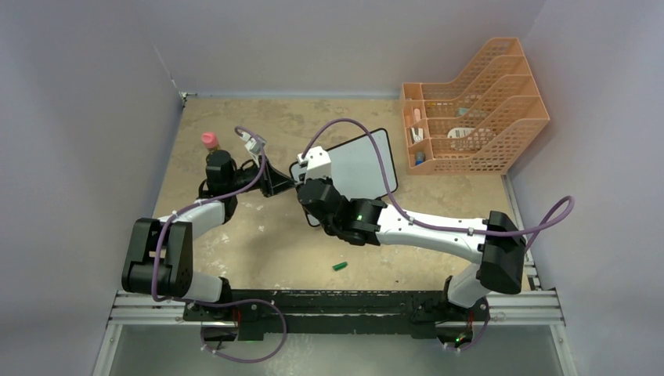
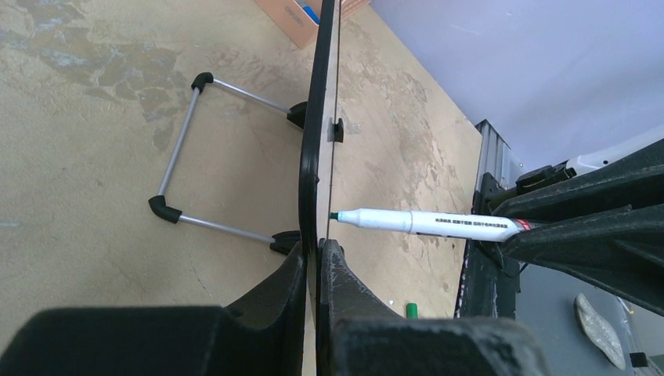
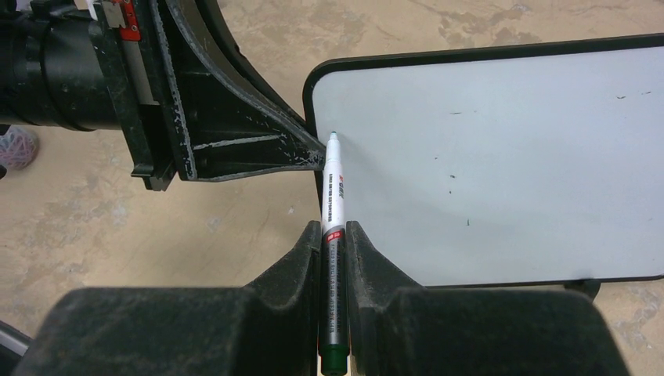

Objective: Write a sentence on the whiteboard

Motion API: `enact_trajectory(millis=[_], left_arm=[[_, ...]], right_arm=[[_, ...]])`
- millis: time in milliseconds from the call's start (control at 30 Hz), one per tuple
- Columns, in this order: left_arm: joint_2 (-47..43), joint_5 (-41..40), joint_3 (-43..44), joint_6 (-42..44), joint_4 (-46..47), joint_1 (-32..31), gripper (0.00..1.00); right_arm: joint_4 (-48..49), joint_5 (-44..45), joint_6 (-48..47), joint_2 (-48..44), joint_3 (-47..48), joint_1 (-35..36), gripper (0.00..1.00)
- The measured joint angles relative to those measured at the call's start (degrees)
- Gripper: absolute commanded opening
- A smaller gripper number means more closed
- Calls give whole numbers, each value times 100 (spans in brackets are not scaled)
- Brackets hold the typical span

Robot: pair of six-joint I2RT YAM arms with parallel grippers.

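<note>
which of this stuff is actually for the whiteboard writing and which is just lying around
In the job:
whiteboard, clamped at its edge by the left end effector
marker, held in the right end effector, tip at the board

Lying about:
orange file rack
pink-topped item
small green cap

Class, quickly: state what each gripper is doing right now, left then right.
Left gripper: closed, clamping the edge of the whiteboard.
Right gripper: closed, holding the marker, tip at the board.
</note>
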Motion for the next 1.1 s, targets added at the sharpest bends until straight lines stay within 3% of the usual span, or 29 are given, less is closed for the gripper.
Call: enact_trajectory(millis=[1100], left_arm=[[-44, -116, 4, 90, -90, -15, 0]], right_arm=[[-282, 203, 160, 295, 219, 37, 0]])
